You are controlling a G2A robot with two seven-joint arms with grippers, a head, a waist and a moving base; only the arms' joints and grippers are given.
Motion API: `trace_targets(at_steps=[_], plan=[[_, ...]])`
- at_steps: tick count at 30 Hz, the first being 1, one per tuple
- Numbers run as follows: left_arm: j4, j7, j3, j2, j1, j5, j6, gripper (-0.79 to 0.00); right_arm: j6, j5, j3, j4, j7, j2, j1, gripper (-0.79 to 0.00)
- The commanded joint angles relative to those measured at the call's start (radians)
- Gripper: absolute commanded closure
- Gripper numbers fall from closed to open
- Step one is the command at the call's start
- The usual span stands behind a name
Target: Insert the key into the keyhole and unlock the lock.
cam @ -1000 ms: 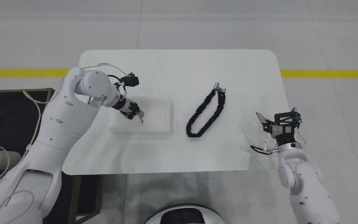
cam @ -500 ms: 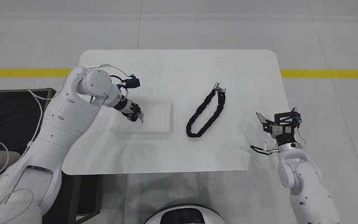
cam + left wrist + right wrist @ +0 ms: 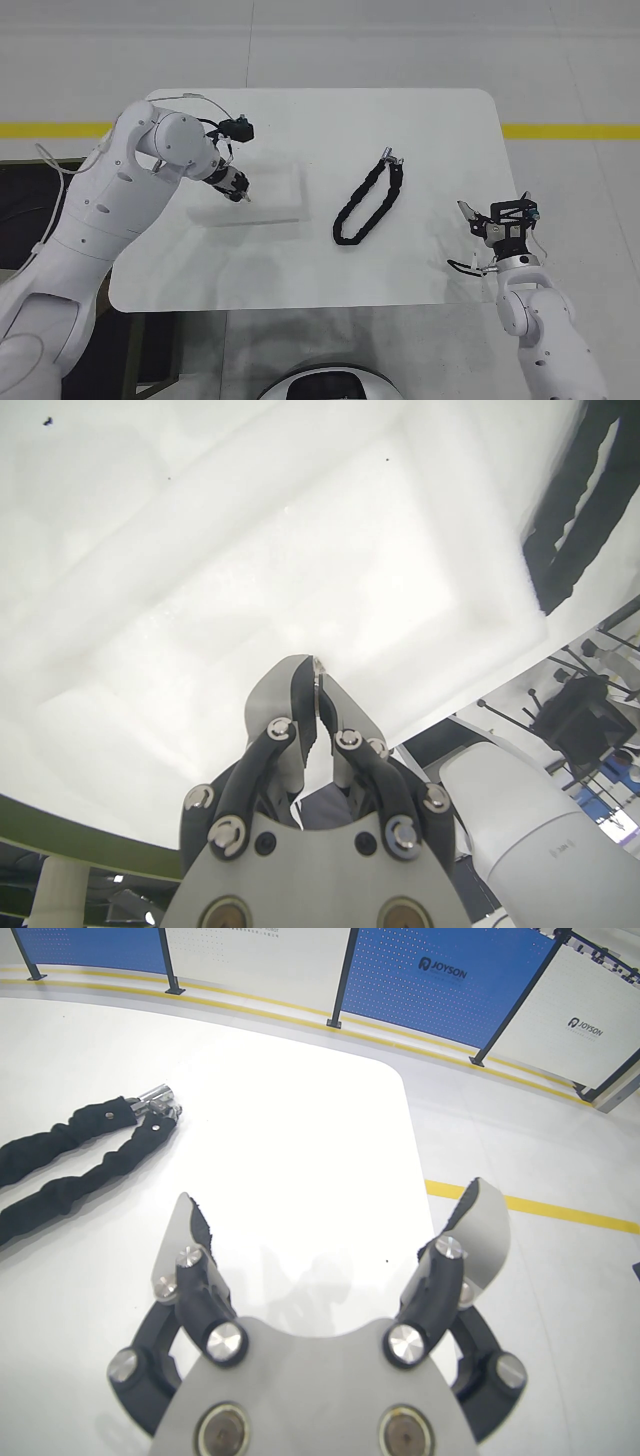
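A black sleeved chain lock [image 3: 362,205] lies folded at the table's middle, its metal lock cylinder [image 3: 391,157] at the far end. The right wrist view shows the same chain [image 3: 75,1143] and cylinder [image 3: 157,1095]. My left gripper [image 3: 243,194] hovers over a white foam tray [image 3: 275,200], shut on a thin metal key [image 3: 316,682] held edge-on between its pads, with only the key's narrow edge showing. The chain [image 3: 575,515] lies beyond the tray in the left wrist view. My right gripper [image 3: 471,238] rests open near the table's right edge, its fingers [image 3: 192,1223] holding nothing.
The foam tray [image 3: 375,565] has a shallow rectangular recess. Bare white tabletop [image 3: 440,130] surrounds the chain. The table's rounded right corner [image 3: 395,1073] and edge run close by the right gripper.
My left gripper has lifted and shifted slightly toward the far side of the tray, and has just closed on the key. The right arm and the chain have not moved.
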Motion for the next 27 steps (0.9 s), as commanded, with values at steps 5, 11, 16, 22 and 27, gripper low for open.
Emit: trace_targets(at_steps=[5,11,16,22,27], plan=[[-0.033,0.0,0.047,0.044,-0.018,-0.049,0.049,0.0,0.0,0.0,0.0,0.0,0.0,0.0,0.0,-0.785],[-0.01,0.0,0.125,0.076,-0.053,-0.078,0.063,0.0,0.0,0.0,0.0,0.0,0.0,0.0,0.0,-0.785],[0.015,0.052,-0.004,0.097,-0.085,-0.239,0.137,0.0,0.0,0.0,0.0,0.0,0.0,0.0,0.0,-0.785],[0.087,0.403,-0.283,0.117,0.101,-0.722,0.051,0.0,0.0,0.0,0.0,0.0,0.0,0.0,0.0,-0.785],[0.149,0.505,-0.33,0.107,0.25,-0.936,-0.118,0.0,0.0,0.0,0.0,0.0,0.0,0.0,0.0,-0.785]])
